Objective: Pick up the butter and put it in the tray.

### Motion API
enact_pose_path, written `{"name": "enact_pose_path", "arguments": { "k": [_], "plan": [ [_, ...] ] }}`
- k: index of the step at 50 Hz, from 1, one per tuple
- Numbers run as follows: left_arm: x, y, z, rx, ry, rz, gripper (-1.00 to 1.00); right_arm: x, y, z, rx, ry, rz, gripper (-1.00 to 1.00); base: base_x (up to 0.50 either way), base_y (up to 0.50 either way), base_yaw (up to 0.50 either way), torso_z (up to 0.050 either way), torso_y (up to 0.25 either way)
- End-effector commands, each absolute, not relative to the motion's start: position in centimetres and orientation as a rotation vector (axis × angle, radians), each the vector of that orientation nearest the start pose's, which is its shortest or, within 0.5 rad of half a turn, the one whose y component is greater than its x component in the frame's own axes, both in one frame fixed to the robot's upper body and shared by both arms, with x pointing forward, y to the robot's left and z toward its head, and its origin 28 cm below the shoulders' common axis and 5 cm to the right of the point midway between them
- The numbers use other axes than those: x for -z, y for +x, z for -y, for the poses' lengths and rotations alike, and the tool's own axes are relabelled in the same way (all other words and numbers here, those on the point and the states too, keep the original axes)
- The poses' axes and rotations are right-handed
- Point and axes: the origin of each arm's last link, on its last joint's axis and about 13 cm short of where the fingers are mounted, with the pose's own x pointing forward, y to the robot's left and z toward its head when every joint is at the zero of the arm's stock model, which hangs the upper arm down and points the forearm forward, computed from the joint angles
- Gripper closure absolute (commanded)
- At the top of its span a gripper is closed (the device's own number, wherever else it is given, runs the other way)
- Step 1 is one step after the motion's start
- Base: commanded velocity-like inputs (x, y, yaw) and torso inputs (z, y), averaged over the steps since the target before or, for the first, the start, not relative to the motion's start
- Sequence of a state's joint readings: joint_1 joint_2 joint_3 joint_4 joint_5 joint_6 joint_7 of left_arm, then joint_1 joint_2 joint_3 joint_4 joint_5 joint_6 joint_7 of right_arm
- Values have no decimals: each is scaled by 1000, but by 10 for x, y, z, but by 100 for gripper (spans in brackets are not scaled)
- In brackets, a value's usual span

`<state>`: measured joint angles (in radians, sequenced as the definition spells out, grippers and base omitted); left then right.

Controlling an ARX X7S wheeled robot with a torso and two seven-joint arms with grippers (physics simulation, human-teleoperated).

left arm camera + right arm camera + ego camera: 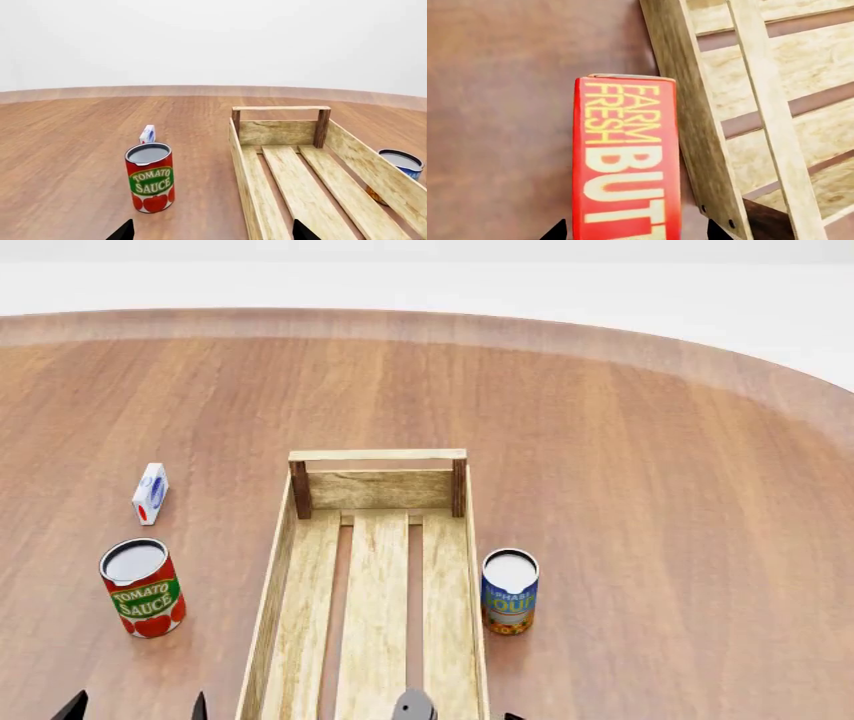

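Note:
The butter [626, 160], a red box with yellow "FARM FRESH BUTTER" lettering, lies on the wooden table just outside the short end wall of the tray [694, 125]. My right gripper [636, 231] is open, with a dark fingertip on each side of the box and a gap at both sides. The pale slatted tray also shows in the head view [274, 590] and the left wrist view [243, 165]. The butter is out of sight in the head view. My left gripper [213, 231] is open and empty, above the table between the tomato sauce can and the tray.
A red tomato sauce can [140, 590] [150, 177] stands left of the tray. A small white-blue carton [151, 492] [147, 134] stands behind it. A blue can [509, 592] [400, 162] stands against the tray's right side.

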<state>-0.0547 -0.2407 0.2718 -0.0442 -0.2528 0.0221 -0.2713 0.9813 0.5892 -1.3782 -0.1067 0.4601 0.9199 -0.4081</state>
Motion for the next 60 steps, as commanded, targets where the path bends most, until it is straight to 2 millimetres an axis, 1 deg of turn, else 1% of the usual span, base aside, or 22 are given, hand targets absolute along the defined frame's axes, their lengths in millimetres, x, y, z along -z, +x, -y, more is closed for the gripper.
{"name": "enact_pose_path", "arguments": {
  "k": [1,4,6,15,29,39,40,46,50,55,60],
  "plan": [
    [-11,215,-211,-16,4,-32,-100,-92,283,111,-1040,-906,-791,-100,0,0,0,0,0],
    [-11,215,-212,-15,4,-32,-100,-91,284,111,-1043,-903,-792,-100,0,0,0,0,0],
    [-13,213,-211,-13,2,-29,-100,-86,284,111,-1048,-899,-800,-100,0,0,0,0,0],
    [-14,211,-212,-12,1,-26,-100,-76,284,111,-1062,-883,-814,-100,0,0,0,0,0],
    [-17,209,-214,-11,-3,-23,-100,-48,287,117,-1077,-823,-855,-100,0,0,0,0,0],
    [-16,211,-216,-10,-3,-24,-100,-43,288,117,-1077,-811,-863,-100,0,0,0,0,0],
    [-16,210,-215,-10,-2,-24,-100,-43,288,117,-1068,-816,-856,100,0,0,0,0,0],
    [-16,211,-215,-10,-1,-26,-100,-46,288,115,-1045,-788,-808,100,0,0,0,0,0],
    [-15,211,-214,-10,-2,-27,-100,-55,286,113,-1001,-751,-796,100,0,1,2,0,0],
    [-14,212,-213,-12,-4,-28,-100,-66,276,110,-1022,-760,-789,100,0,0,0,0,0],
    [-15,213,-212,-14,-7,-29,-100,-76,261,106,-1055,-779,-806,100,0,0,1,0,0]
  ]
}}
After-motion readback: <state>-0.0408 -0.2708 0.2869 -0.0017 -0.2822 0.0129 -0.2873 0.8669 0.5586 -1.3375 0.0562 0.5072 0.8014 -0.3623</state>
